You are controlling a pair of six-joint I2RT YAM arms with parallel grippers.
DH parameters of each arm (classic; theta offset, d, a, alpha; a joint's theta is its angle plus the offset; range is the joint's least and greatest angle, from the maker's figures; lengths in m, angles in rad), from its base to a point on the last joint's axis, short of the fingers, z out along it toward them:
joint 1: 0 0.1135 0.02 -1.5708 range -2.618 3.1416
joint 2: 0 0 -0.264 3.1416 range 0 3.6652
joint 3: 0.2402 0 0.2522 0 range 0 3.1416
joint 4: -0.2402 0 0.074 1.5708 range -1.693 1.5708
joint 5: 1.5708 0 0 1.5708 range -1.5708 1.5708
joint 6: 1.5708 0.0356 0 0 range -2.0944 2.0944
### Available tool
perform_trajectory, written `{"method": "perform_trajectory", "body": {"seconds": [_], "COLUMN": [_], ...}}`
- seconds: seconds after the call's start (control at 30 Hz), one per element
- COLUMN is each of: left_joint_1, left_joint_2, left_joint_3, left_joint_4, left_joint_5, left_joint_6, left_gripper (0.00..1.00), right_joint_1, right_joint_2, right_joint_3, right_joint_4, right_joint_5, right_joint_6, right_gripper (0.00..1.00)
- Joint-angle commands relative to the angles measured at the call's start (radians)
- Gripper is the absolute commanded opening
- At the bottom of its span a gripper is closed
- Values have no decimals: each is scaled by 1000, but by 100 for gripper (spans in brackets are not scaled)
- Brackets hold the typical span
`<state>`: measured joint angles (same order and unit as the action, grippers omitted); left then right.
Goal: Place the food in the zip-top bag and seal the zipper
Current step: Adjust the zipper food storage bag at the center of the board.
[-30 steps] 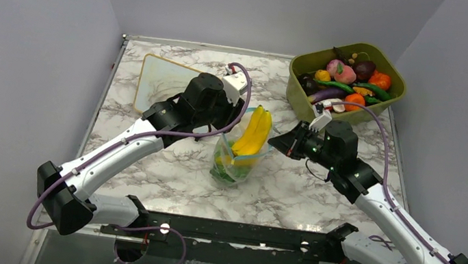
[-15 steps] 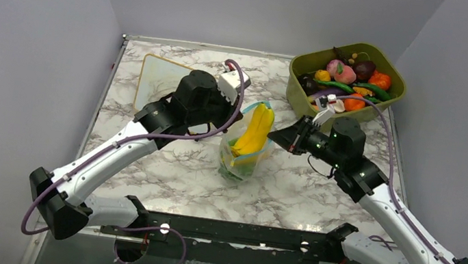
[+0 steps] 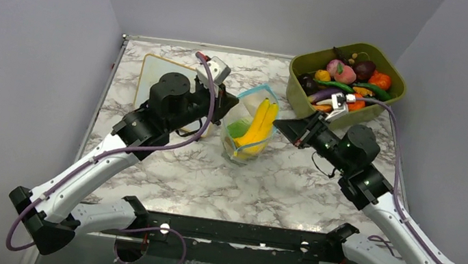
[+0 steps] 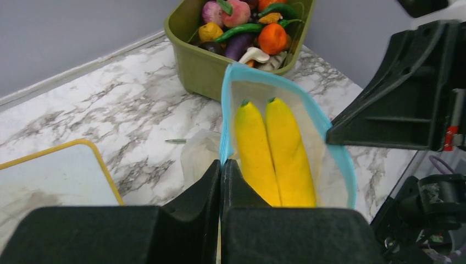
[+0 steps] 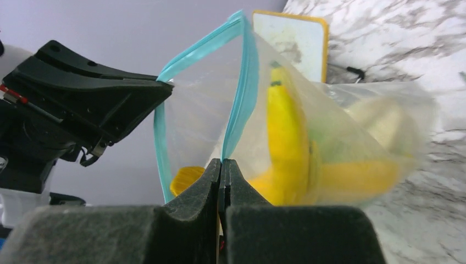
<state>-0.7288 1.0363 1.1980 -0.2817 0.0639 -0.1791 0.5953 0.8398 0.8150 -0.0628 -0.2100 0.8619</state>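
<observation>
Holding smooth yellow bananas point(image 4: 273, 157), the clear zip-top bag point(image 4: 328, 165) gapes.

Our left gripper point(image 3: 226, 105) now sits higher and our right gripper point(image 3: 279, 122) further from the bases than a second ago, each pinching one side of the bag point(image 3: 243, 148). The bag rides with them toward the tub point(image 3: 294, 89), and its zipper point(image 3: 256, 91) now spreads into a wider loop. The bananas point(image 3: 258, 125) lean further back, with lettuce point(image 3: 238, 129) showing beside them.
</observation>
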Motion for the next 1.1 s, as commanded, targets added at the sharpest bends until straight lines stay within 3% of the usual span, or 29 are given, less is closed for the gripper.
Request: {"method": "perform_trajectory", "body": {"seconds": [0.0,0.1,0.23,0.4,0.6,0.87,0.97,1.07], "left_joint_1": [2,2,4,8,8,8,8,8], "left_joint_2": [41,44,-6,-12,14,6,-9,-8], "left_joint_3": [-16,-17,3,55,35,-65,-123,-144], "left_joint_4": [130,109,31,-15,7,1,40,54], "left_joint_5": [125,120,-18,-14,154,206,219,229], "left_joint_6": [-83,-87,-33,-22,-31,-16,-32,-36], "left_gripper": [0,0,0,0,0,0,0,0], "right_joint_1": [6,6,5,6,6,5,6,5], "right_joint_2": [95,51,3,34,88,98,107,113], "right_joint_3": [-10,3,42,-33,-121,-167,-167,-164], "right_joint_4": [164,86,-43,54,159,104,35,-14], "right_joint_5": [-143,-12,180,43,-106,-181,-157,-133], "right_joint_6": [57,12,-32,39,119,-6,-41,-71], "right_gripper": [1,1,1,1,1,2,6,18]}}
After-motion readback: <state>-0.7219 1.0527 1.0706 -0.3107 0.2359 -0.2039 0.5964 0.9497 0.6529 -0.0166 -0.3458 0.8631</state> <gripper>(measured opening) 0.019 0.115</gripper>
